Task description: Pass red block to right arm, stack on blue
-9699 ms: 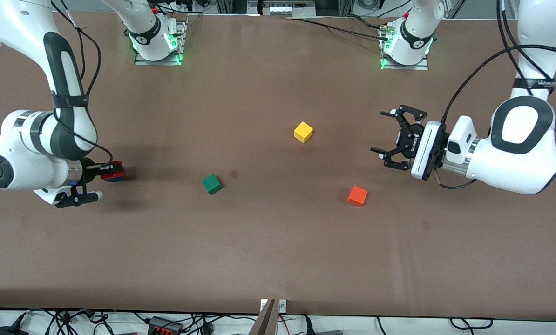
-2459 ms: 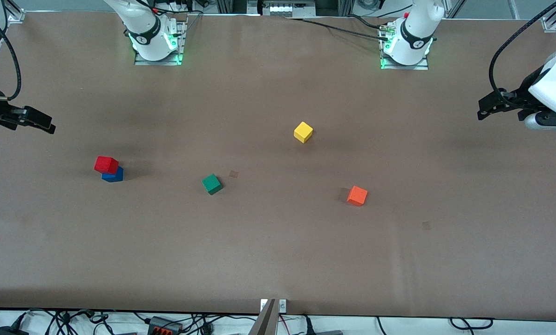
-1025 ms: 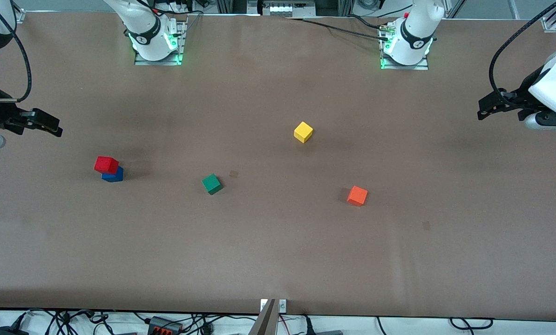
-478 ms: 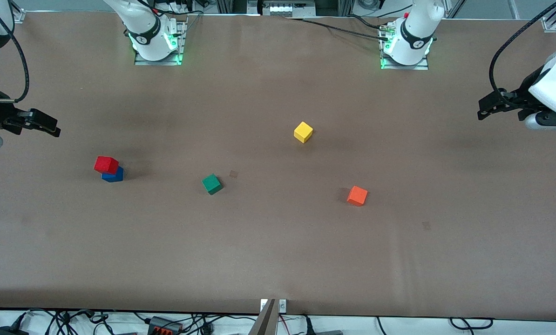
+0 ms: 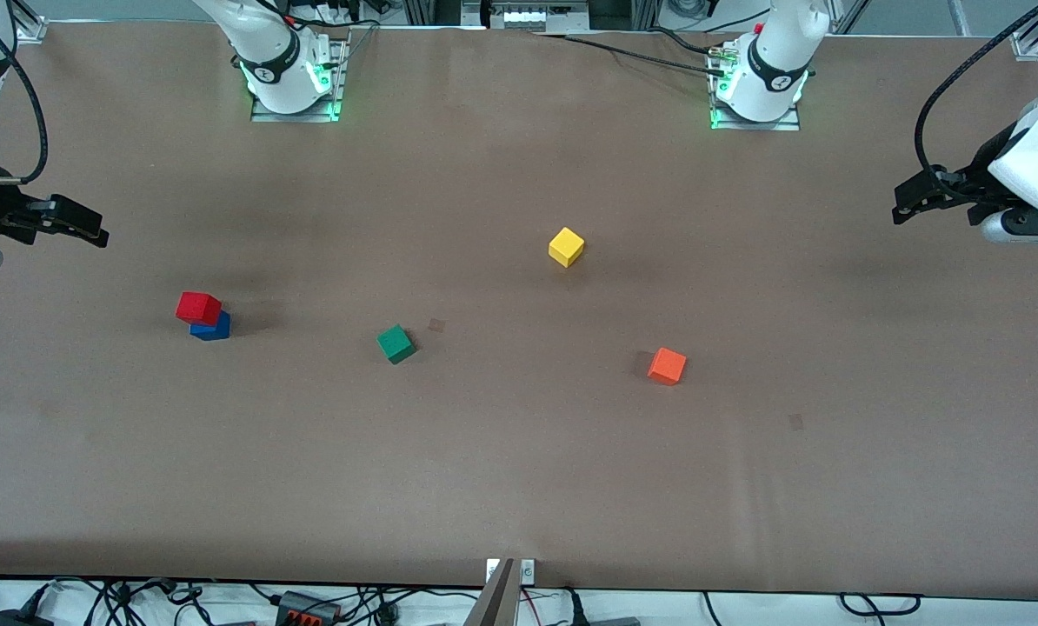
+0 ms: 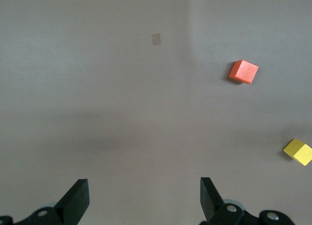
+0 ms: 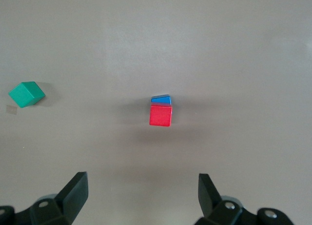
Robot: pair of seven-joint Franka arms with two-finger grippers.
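Note:
The red block [image 5: 198, 307] sits on the blue cube [image 5: 214, 328] toward the right arm's end of the table, shifted a little off-centre. Both also show in the right wrist view, the red block [image 7: 160, 115] covering most of the blue cube [image 7: 161, 98]. My right gripper [image 5: 93, 230] hangs open and empty over the table's edge at its own end, apart from the stack; its jaws stand wide in its wrist view [image 7: 141, 192]. My left gripper [image 5: 903, 202] hangs open and empty over the table's other end, also seen in its wrist view [image 6: 145, 198].
A green cube [image 5: 395, 343] lies beside the stack toward the middle. A yellow cube [image 5: 566, 247] lies mid-table. An orange cube [image 5: 667, 365] lies toward the left arm's end, nearer the front camera than the yellow one. The table [image 5: 519, 487] is plain brown.
Earlier my right gripper was shut around the red block on the blue cube; it has let go and drawn back to the table's end. My left gripper has also drawn back to its end.

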